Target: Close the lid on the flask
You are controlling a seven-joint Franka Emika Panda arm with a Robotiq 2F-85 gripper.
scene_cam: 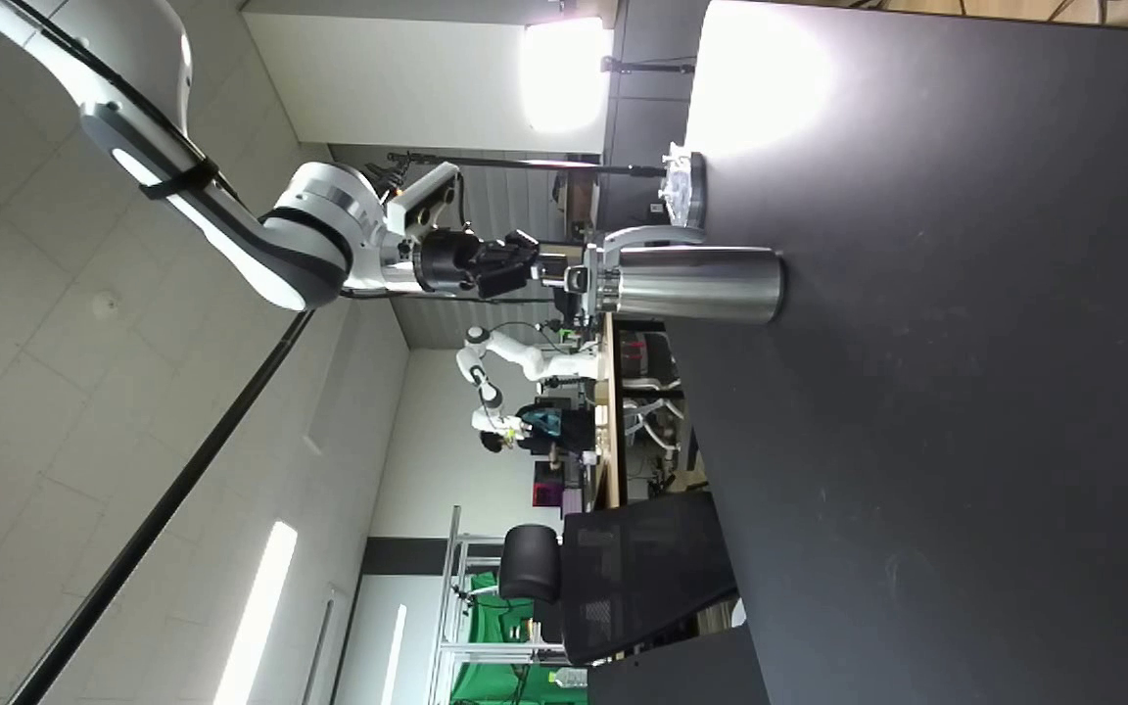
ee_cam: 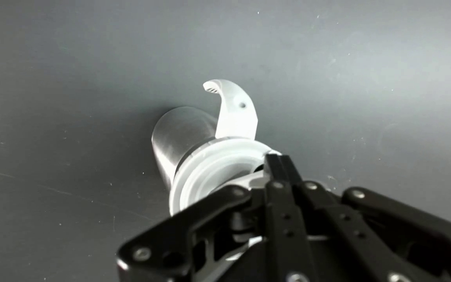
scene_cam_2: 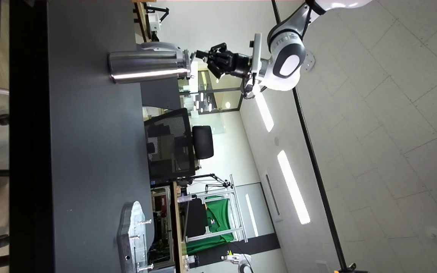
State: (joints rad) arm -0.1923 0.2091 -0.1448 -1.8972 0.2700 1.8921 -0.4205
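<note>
Gripper [ee_cam: 281, 161] overhead, the flask [scene_cam: 706, 279] stands upright, top up, long axis vertical.

Both exterior views lie on their side, with white strip lights [scene_cam_2: 294, 187] glowing on the ceiling. In an exterior view a bright panel [scene_cam: 566, 75] burns out to pure white, and a broad glare bleaches one end of the dark counter [scene_cam: 916, 441]. The steel flask [scene_cam_2: 146, 66] carries a bright lengthwise streak. In the wrist view its handle [ee_cam: 238, 111] and rim [ee_cam: 184, 180] wash out nearly to white, soft shadow darkens the counter beside it, and the gripper [ee_cam: 280, 158], close to the lens, is fairly sharp.
</note>
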